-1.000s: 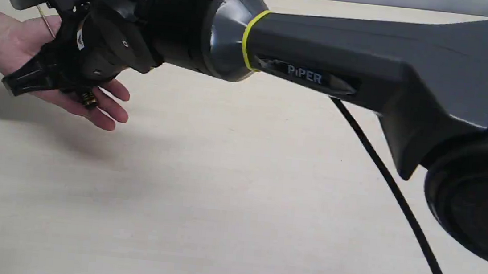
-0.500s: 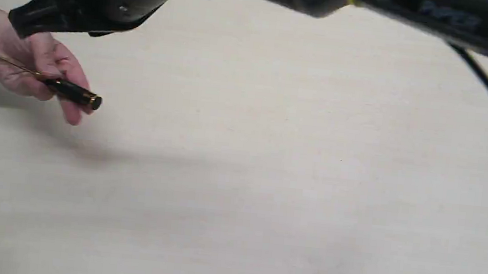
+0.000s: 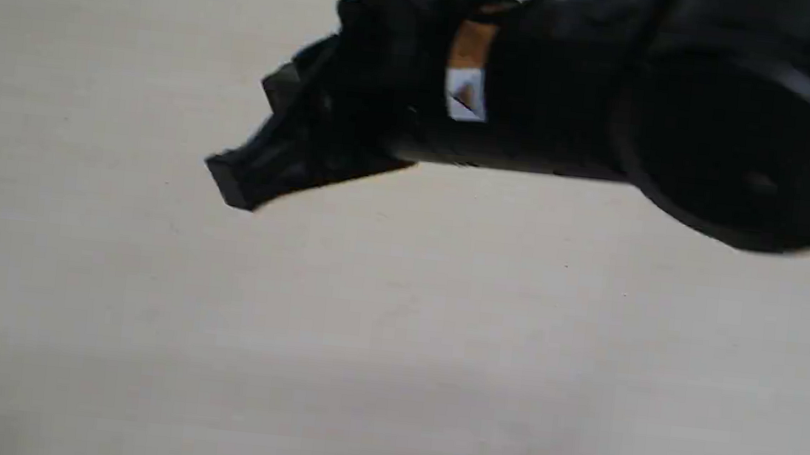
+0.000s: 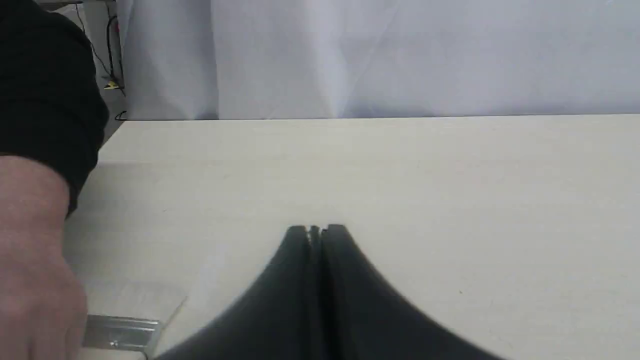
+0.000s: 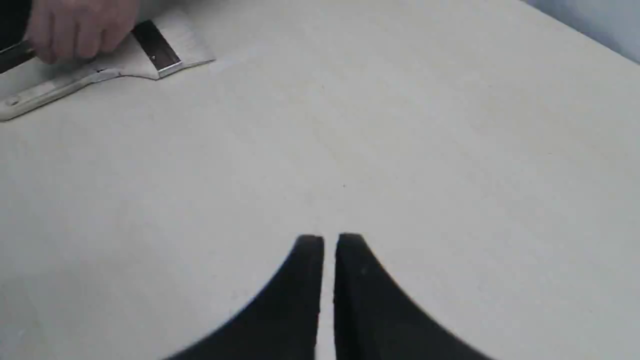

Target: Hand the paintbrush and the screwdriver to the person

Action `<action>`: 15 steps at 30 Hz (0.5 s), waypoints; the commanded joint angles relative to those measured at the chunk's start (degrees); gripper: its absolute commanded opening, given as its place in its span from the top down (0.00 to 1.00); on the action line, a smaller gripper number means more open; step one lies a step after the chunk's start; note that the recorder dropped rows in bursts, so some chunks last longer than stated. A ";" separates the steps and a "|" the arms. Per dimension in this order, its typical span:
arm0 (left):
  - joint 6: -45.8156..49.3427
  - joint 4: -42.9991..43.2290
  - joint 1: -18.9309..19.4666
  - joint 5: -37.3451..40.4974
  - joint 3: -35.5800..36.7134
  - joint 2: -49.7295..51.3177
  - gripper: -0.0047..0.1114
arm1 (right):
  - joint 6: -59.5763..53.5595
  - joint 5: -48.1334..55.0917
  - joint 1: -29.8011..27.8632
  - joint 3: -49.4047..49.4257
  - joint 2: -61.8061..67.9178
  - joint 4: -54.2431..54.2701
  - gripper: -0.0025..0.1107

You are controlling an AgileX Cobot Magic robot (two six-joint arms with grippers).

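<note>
The paintbrush (image 5: 150, 55) lies flat on the table, its pale handle (image 5: 45, 92) pointing away from the bristles. The person's hand (image 5: 75, 25) rests on it and grips a dark handle (image 5: 12, 55), apparently the screwdriver. From the left wrist view the same hand (image 4: 30, 250) shows beside the brush's silver ferrule (image 4: 120, 332). My right gripper (image 5: 330, 242) hangs over bare table with only a narrow slit between its fingers and nothing in it. It appears blurred (image 3: 231, 181) in the exterior view. My left gripper (image 4: 316, 231) is shut and empty.
The pale wooden table (image 3: 393, 345) fills the exterior view. My right arm's dark body (image 3: 610, 106) spans the upper right of that view. A white curtain (image 4: 400, 55) hangs behind the table's far edge, and the person's black sleeve (image 4: 45, 85) is at one side.
A second ago my right gripper held the screwdriver over the open palm. The hand then closed on it, and my arm rose and swung right. The hand has left the exterior view.
</note>
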 commanded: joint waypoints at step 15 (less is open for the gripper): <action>-0.12 -0.20 -0.47 -0.32 0.12 -0.14 0.96 | 0.33 7.00 0.07 25.47 -33.01 19.48 0.94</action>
